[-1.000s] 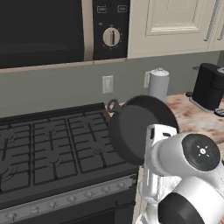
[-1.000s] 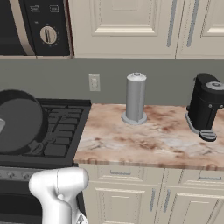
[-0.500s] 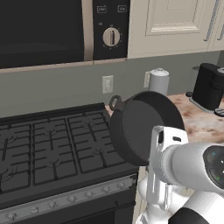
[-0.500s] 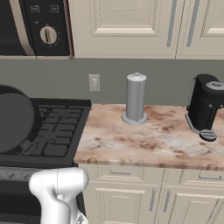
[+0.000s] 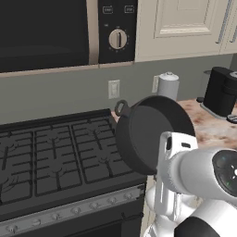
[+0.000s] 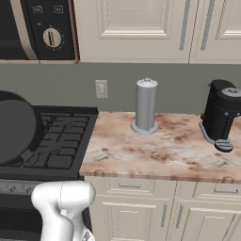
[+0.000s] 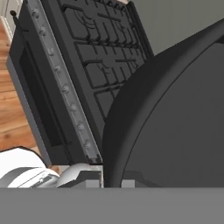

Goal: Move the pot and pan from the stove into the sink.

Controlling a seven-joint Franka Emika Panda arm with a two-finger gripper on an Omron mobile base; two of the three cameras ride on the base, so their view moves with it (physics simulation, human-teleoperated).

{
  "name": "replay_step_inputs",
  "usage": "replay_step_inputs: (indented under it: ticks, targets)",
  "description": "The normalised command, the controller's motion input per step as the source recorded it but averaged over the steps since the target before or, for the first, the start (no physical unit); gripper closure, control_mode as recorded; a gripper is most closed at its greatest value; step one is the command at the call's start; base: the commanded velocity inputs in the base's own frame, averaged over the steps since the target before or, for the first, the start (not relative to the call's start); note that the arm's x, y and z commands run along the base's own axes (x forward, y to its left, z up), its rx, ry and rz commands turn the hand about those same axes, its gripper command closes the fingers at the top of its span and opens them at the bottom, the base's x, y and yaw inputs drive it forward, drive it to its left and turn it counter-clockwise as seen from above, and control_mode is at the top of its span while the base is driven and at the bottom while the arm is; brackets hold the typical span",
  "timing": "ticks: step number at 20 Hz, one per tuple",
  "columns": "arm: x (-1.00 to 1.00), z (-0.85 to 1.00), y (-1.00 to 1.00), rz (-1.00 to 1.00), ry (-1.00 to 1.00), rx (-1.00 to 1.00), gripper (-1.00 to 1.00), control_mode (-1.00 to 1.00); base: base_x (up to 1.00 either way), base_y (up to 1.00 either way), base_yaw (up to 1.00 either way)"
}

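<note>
Dark grey pot (image 5: 155, 134): I have it off the grates, hanging in the air above the right edge of the stove (image 5: 55, 157), just short of the marble counter (image 6: 155, 146).
Tilt: it sits on its side, mouth facing back toward my base cameras, with one loop handle (image 5: 121, 108) at the upper left of the rim. I judge that a rim pinch lets the body swing down like this.
Gripper: clenched. The jaws themselves show on either side of the pot wall, and since the pot is airborne right against the hand, I read this as a grasp on its near rim.
Why lifted: the cast-iron grates are ridged, so it has to be carried, not dragged.
Stage: as I judge it, the carry leg for the pot. The pan's turn comes after.
Edges: the stove's front lip with its row of knobs (image 7: 61, 92) is below the hand, and the wooden floor (image 7: 17, 109) is past that. A slip here would drop the pot off the front.
Room to the right: open counter in the foreground. The paper towel holder (image 6: 146, 106) and the coffee machine (image 6: 221, 117) stand toward the back wall, well apart from each other.
Room above: the microwave (image 5: 46, 32) and the cabinets overhang the back, so I would keep the swing low and forward.
Sink: I can't tell from these views which way it lies.
</note>
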Motion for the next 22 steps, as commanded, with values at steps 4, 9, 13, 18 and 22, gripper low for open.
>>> replay_step_inputs:
  ticks: [4, 9, 13, 18, 22]
  targets:
    - [0.00, 0.00, 0.00, 0.00, 0.00, 0.00, 1.00, -1.00, 0.00, 0.00, 0.00]
    - [-0.06, -0.01, 0.00, 0.00, 0.00, 0.00, 1.00, 1.00, -0.21, 0.00, 0.00]
    - [0.00, 0.00, 0.00, 0.00, 0.00, 0.00, 1.00, 1.00, -0.46, 0.00, 0.00]
    - [0.00, 0.00, 0.00, 0.00, 0.00, 0.00, 1.00, 1.00, -0.21, 0.00, 0.00]
    - [0.00, 0.00, 0.00, 0.00, 0.00, 0.00, 1.00, 1.00, 0.00, -0.01, 0.00]
